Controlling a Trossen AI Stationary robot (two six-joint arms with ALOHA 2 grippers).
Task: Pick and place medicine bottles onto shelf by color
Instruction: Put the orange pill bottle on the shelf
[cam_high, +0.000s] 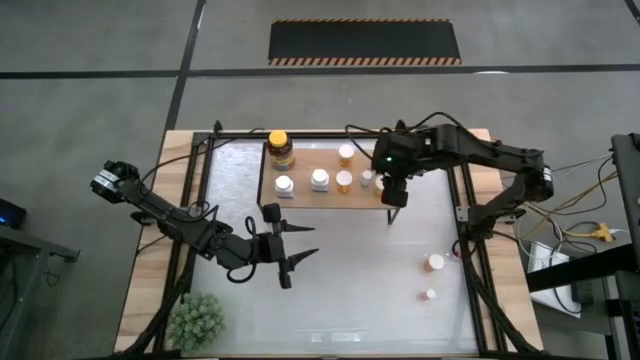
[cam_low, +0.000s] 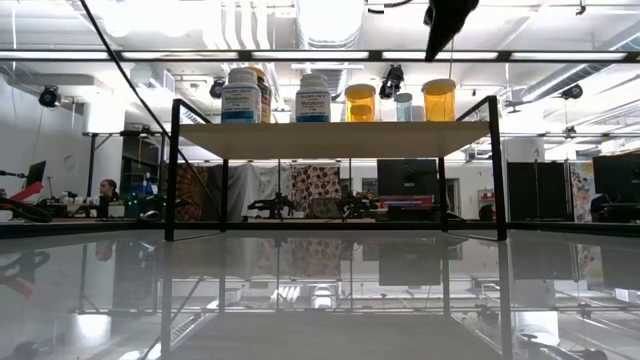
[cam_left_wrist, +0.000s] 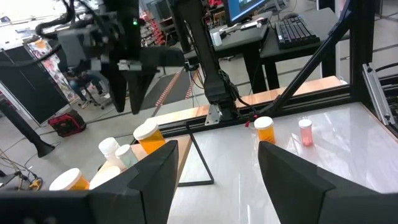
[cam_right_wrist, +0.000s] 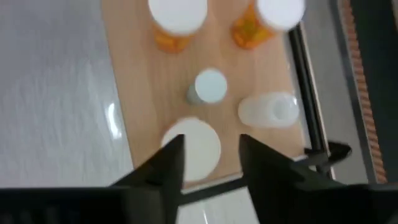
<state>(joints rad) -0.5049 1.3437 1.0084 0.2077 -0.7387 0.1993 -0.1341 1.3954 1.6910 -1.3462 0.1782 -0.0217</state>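
Observation:
The shelf (cam_high: 325, 195) stands at the table's far middle. It carries an amber jar (cam_high: 281, 148), two white bottles (cam_high: 285, 186) (cam_high: 319, 180), three orange bottles (cam_high: 346, 154) (cam_high: 344, 181) and a small pale one (cam_high: 368, 178). My right gripper (cam_high: 393, 205) hangs open above the shelf's right end, pointing steeply down, with nothing between its fingers (cam_right_wrist: 171, 162). In its wrist view a clear pale bottle (cam_right_wrist: 270, 111) stands by the shelf's edge. My left gripper (cam_high: 290, 255) waits open and level over the table's middle left.
An orange pale-capped bottle (cam_high: 435, 263) and a tiny pale one (cam_high: 430, 295) stand on the glossy table at the near right. A green bushy plant (cam_high: 195, 320) sits at the near left corner. A black frame (cam_high: 462, 210) runs round the table.

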